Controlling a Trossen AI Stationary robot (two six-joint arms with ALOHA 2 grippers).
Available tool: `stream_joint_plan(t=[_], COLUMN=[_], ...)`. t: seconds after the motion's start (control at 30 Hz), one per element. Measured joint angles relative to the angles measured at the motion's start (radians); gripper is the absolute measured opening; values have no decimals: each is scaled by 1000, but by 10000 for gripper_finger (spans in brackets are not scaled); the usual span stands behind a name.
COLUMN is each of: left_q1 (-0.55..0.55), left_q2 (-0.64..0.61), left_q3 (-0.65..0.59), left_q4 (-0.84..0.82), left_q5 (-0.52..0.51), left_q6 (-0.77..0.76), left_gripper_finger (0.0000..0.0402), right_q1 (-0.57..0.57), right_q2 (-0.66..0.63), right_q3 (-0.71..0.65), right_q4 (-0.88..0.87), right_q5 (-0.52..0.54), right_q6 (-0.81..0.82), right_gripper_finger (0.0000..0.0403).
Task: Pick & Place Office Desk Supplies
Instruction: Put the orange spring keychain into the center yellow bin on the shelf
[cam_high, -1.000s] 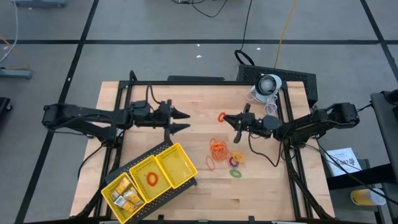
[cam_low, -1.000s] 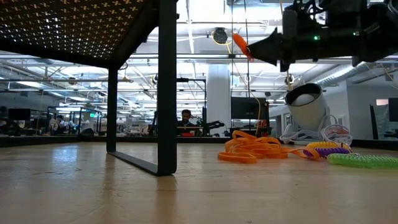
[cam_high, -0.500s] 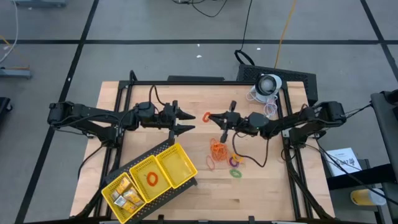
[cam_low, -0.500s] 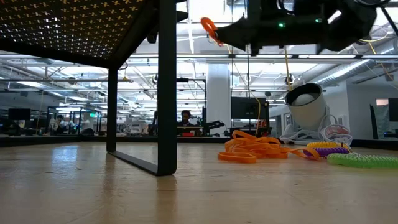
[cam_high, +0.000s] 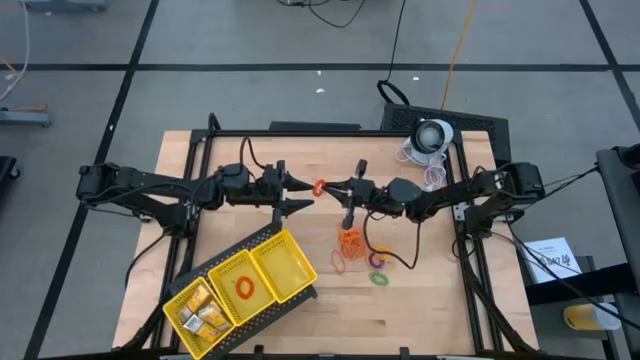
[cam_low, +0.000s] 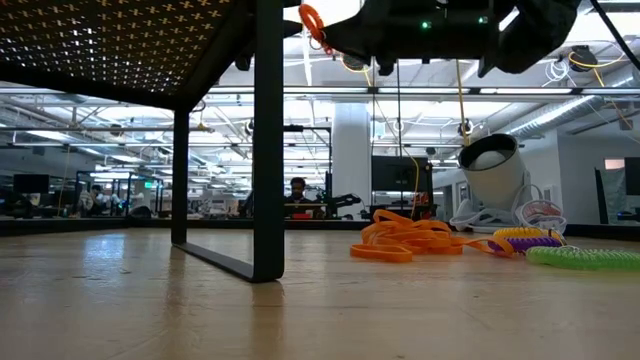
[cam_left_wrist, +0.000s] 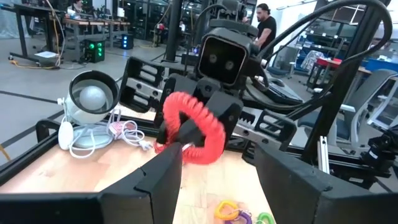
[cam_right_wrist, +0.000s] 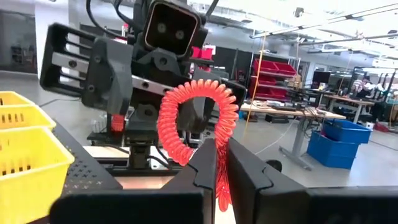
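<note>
A red coiled ring (cam_high: 319, 187) hangs in the air above the middle of the table, and my right gripper (cam_high: 330, 187) is shut on it. My left gripper (cam_high: 303, 195) faces it from the table's left, open, with the ring (cam_left_wrist: 189, 127) just ahead of its fingertips. I cannot tell whether they touch. On the table lie a heap of orange rubber bands (cam_high: 349, 240) and loose coloured rings (cam_high: 378, 262). The yellow tray (cam_high: 290, 262) at the near left holds an orange ring (cam_high: 244, 288) and yellow-gold pieces (cam_high: 200, 316). My right gripper pinches one spot of the ring's coil (cam_right_wrist: 219, 163) between its two fingers, at the ring's lower side. The fingers come about level from the table's right. The ring stands upright beyond the fingertips, lifted clear of the table.
A white round lamp-like device (cam_high: 432, 135) with coiled cables sits at the far right corner. A black frame borders the table, and a leg of the perforated stand shows in the low view. The tray rests on a dark perforated stand (cam_high: 240, 247).
My right gripper has carried the red ring toward the table's left and upward, from above the heap of supplies to just in front of my left gripper's fingertips. It has stayed shut on the ring.
</note>
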Motion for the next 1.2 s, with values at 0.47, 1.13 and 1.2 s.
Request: stream_joint_plan(t=[0.47,1.13,1.2], left_q1=[0,-2,-2], left_q2=[0,0,0], left_q3=[0,16,16], left_q4=[52,59,59], left_q5=[10,101,97], left_q6=[-70,-99,-101], left_gripper_finger=[211,211,211], right_q1=[-2,-2,-2], right_q2=[1,1,1], right_q3=[29,29,29], right_q4=[-28,-36,-36], right_q5=[-45,-46,-47], right_q6=[-45,-42,-42], right_gripper_finger=[11,11,11])
